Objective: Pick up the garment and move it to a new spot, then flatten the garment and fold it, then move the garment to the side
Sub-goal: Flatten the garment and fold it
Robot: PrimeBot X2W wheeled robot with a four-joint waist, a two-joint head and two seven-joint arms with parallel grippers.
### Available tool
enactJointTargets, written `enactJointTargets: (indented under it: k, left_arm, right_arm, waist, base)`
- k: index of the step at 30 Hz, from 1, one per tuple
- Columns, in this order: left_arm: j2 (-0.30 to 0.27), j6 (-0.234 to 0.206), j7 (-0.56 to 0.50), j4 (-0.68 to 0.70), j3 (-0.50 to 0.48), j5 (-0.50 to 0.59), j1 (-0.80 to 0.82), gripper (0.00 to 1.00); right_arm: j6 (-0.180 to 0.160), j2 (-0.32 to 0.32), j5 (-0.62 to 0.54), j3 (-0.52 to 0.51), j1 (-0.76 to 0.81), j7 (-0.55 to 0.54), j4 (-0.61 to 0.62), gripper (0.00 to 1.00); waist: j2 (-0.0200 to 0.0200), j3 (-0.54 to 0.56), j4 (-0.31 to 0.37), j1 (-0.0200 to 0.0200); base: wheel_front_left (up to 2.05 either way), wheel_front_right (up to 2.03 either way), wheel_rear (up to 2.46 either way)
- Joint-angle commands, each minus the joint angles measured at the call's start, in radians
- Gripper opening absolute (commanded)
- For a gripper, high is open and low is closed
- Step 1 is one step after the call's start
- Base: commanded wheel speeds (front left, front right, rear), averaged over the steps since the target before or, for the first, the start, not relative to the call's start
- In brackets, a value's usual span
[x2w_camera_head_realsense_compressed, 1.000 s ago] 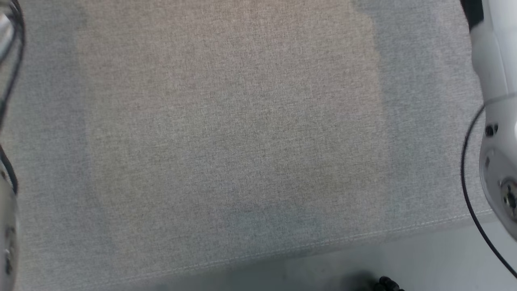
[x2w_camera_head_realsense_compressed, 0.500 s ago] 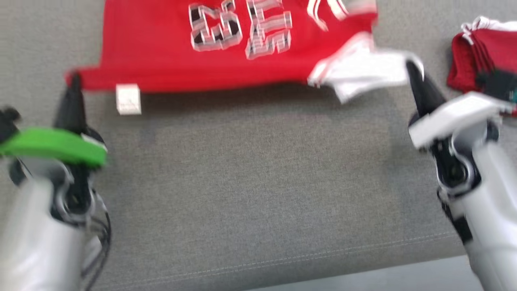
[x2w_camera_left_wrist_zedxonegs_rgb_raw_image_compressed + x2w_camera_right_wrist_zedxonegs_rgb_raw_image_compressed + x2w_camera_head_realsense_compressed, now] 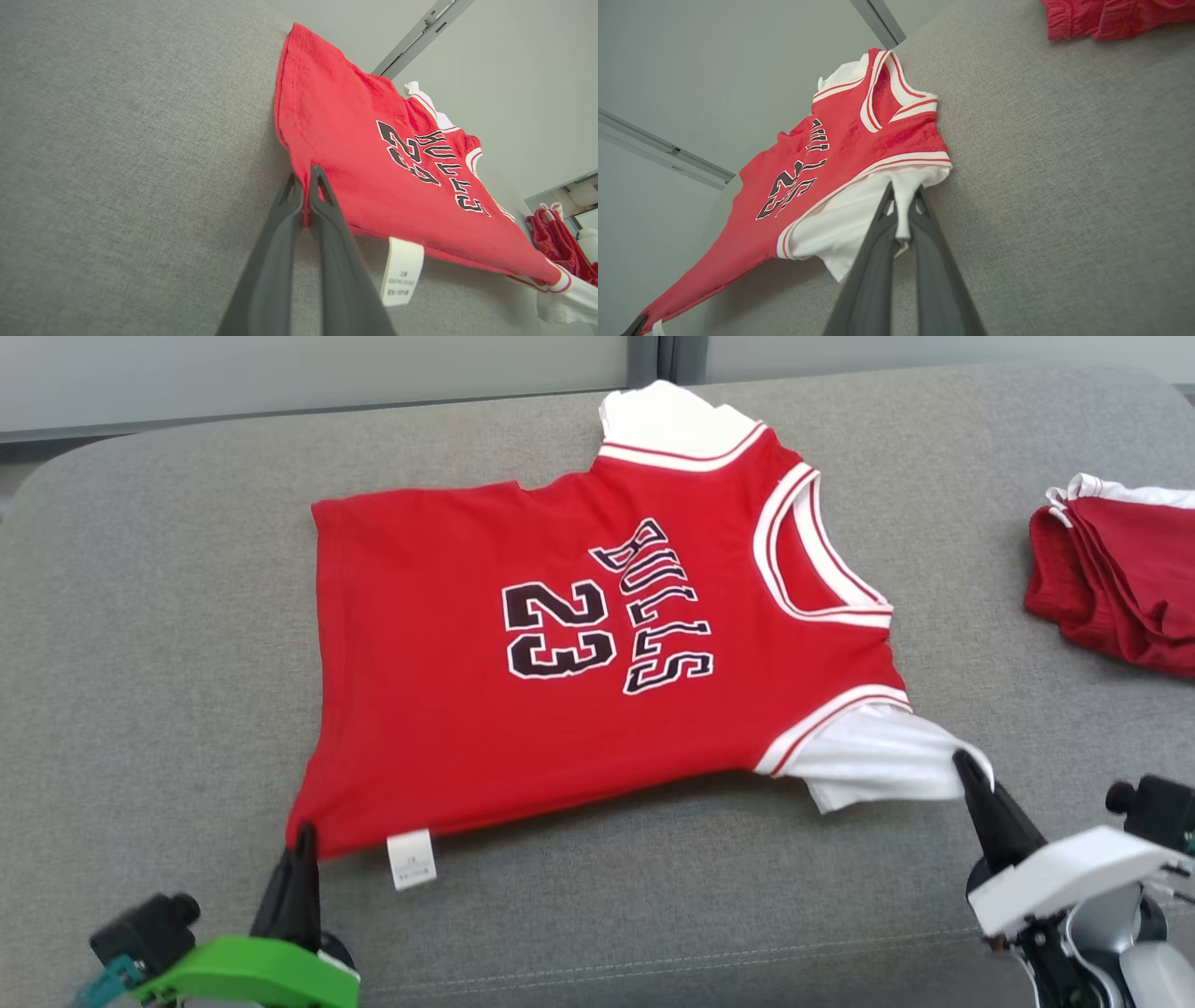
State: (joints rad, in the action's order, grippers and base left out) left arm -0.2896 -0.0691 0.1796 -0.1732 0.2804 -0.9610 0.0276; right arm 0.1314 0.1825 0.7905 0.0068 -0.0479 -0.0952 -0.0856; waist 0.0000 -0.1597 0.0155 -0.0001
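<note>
- The garment point(image 3: 560, 644), a red jersey, is spread mid-frame in the head view on a grey cushion point(image 3: 140, 616), with its neck toward frame right. The far side is laid flat. The near edge is held up, with a shadow cast under it.
- Left gripper point(image 3: 301, 835), lower left: the fingers are pinched together on the near hem corner.
- Right gripper point(image 3: 962, 767), lower right: the fingers are closed on the white sleeve point(image 3: 868, 765).
- Open room: bare cushion is seen at frame left, and in the strip between the lifted edge and the front seam point(image 3: 747, 947). More is seen in the gap before a folded red pile point(image 3: 1120, 579) at the right edge, well apart from the jersey.
- The cushion's back edge is reached just above the upper sleeve.
- Left wrist view: red cloth is seen nipped between the fingertips, a detail too small to read in the head view. A white tag point(image 3: 402, 270) is hung under the hem just beside them.
- Right wrist view: white cloth is seen drawn down between the fingers, and the near hem corner is shown at the frame's lower left.
- Versus half a second earlier: the whole head picture is shifted, so a camera move is noted. The jersey, then blurred and cut off by the top edge, is now sharp and whole. The same two corners are gripped.
</note>
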Motion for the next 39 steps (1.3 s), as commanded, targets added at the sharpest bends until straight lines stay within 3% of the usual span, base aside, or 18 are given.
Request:
enactJointTargets:
  k: [1, 9, 16, 29, 39]
  left_arm:
    - [0.002, -0.010, 0.011, 0.005, -0.002, 0.005, -0.033, 0.00]
    - [-0.005, -0.029, 0.031, 0.027, 0.020, 0.032, -0.133, 0.00]
    - [-0.034, -0.042, 0.021, 0.052, 0.016, 0.030, -0.192, 0.00]
    - [-0.021, -0.052, -0.045, 0.031, 0.042, -0.008, -0.201, 0.00]
    - [0.035, -0.077, -0.084, 0.084, 0.005, -0.087, -0.114, 0.00]
  right_arm:
    - [-0.001, -0.005, -0.010, -0.013, 0.035, -0.011, 0.023, 0.00]
    - [-0.001, -0.055, -0.017, -0.058, 0.219, -0.113, 0.165, 0.00]
    - [-0.001, -0.077, -0.042, -0.115, 0.286, -0.186, 0.225, 0.00]
    - [-0.001, -0.105, -0.085, -0.112, 0.262, -0.254, 0.173, 0.00]
    - [-0.001, -0.110, -0.087, -0.117, 0.149, -0.277, 0.142, 0.00]
  waist:
    - [0.0000, 0.014, -0.011, 0.0001]
    - [0.0000, 0.037, -0.022, 0.0001]
    - [0.0000, 0.051, -0.013, 0.0001]
    - [0.0000, 0.076, -0.007, 0.0001]
    - [0.0000, 0.079, -0.018, 0.0001]
  base:
    - [0.00, 0.00, 0.00]
    - [0.00, 0.00, 0.00]
    - [0.00, 0.00, 0.00]
    - [0.00, 0.00, 0.00]
    - [0.00, 0.00, 0.00]
